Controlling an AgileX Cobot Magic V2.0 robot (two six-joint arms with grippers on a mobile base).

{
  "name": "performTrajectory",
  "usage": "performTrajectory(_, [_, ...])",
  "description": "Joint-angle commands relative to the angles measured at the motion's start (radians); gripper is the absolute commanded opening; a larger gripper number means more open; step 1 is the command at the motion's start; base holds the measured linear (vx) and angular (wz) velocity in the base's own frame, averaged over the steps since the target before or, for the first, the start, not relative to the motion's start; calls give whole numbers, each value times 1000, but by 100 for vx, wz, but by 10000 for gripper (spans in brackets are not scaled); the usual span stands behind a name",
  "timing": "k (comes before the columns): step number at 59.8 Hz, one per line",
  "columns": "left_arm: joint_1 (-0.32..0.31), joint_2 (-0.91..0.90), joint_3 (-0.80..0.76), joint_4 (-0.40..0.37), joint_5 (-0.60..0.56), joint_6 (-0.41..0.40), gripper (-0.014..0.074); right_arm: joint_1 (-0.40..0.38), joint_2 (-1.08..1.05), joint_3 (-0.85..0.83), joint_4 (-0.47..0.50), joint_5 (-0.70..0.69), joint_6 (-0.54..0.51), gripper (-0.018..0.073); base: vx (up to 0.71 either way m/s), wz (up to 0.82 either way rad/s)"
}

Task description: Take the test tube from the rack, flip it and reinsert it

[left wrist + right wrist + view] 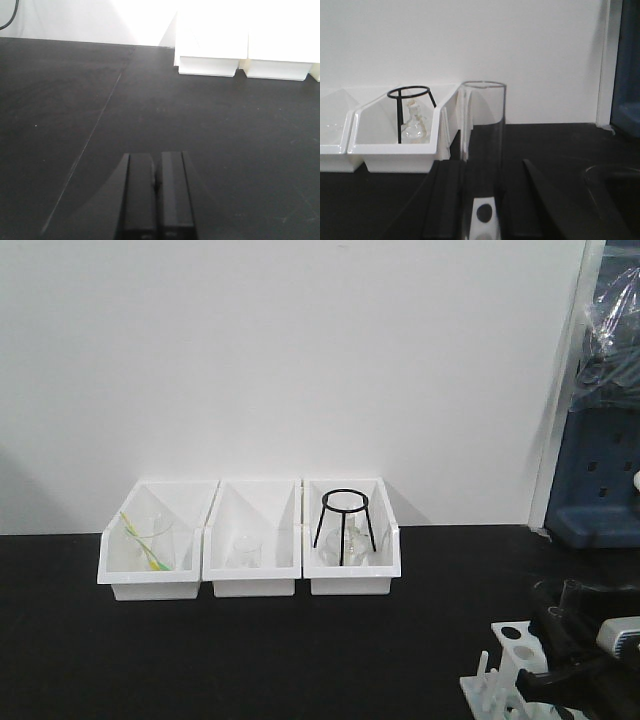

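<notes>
Right tool (482,167) clamped on test tube (483,125), upright, rim up, over rack (505,665) hole at desk (250,660) front right; seated or not, cannot tell. Left tool (156,200) together. Three bins (250,540) behind, side by side; tripod (344,525) in right one.

Black table (250,660) meets white wall (300,360) (partly in shadow).

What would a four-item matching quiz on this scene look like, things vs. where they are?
Things:
1. test tube
2. black tripod stand
3. left gripper
4. small beaker

Places:
A. in the right bin
B. in the middle bin
C. between the fingers of the right gripper
D. shut, above the black table

Pairs: 1-C, 2-A, 3-D, 4-B
</notes>
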Motion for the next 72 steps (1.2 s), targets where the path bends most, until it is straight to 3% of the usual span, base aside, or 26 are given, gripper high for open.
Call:
performTrajectory(1, [-4, -3, 2, -4, -83, 0, -6, -4, -7, -25, -6, -202, -7, -8, 0, 0])
performTrajectory(32, [-4, -3, 2, -4, -83, 0, -6, -4, 57, -25, -14, -209, -15, 15, 0, 0])
performTrajectory(42, [-4, -3, 2, -4, -83, 0, -6, -4, 57, -25, -15, -209, -16, 109, 0, 0])
performTrajectory(63, [-4, -3, 2, -4, -83, 0, -6, -4, 57, -25, -39, -209, -16, 420, 0, 0])
performTrajectory(72, [-4, -3, 2, -4, -83, 0, -6, -4, 54, -25, -39, -209, -16, 476, 0, 0])
